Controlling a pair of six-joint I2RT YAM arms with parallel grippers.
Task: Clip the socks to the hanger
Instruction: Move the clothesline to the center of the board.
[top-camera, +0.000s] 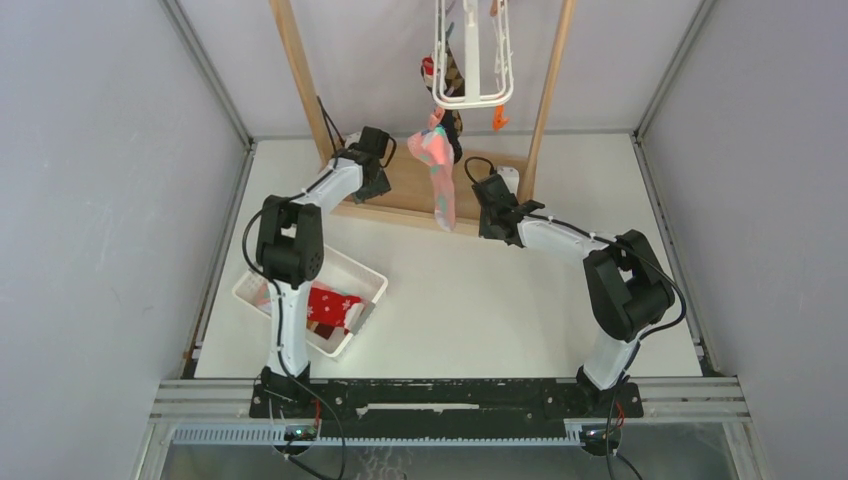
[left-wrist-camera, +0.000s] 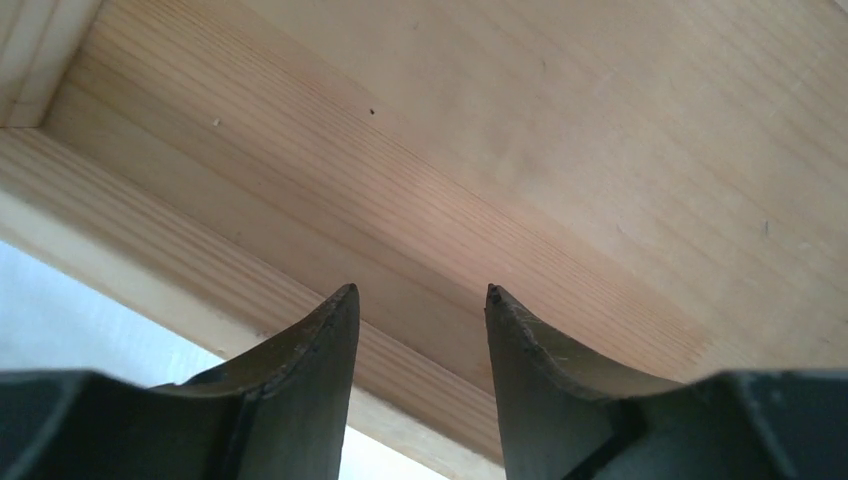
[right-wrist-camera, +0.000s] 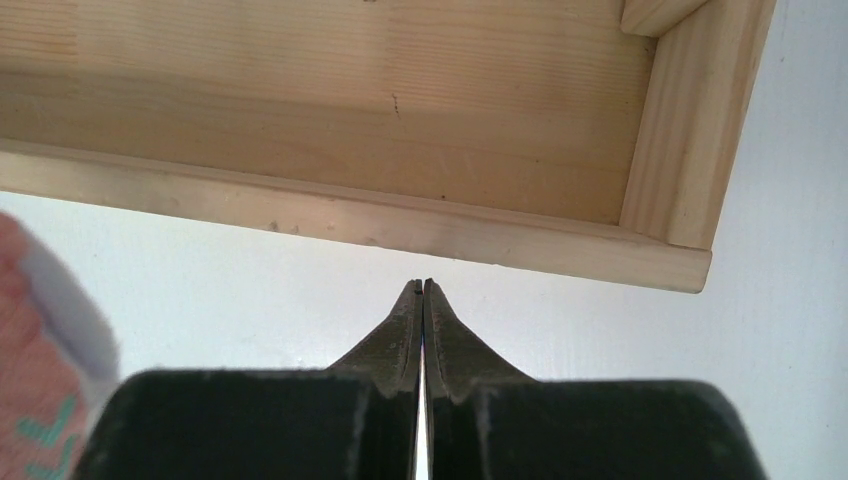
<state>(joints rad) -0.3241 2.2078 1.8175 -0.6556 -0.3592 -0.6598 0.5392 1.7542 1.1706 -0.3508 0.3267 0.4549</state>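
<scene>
So the white hanger hangs up top between the two posts of the wooden rack. A pink sock with teal dots dangles from its near end, toe down over the front edge of the rack's base board. There's a darker patterned sock tucked against the hanger's left side too, but it's too small for me to make out how it's attached. An orange clip hangs off the right corner.

The left gripper sits over the base board on the left of the pink sock. Its fingers are spread with a clear gap and nothing between them, just wood grain below. The right gripper is on the other side of the sock, over the white table just in front of the board, with its fingers pressed tight together and pinching nothing. The pink sock pokes into the left edge of its wrist view.

A red sock lies in the white basket near the left arm's base.
</scene>
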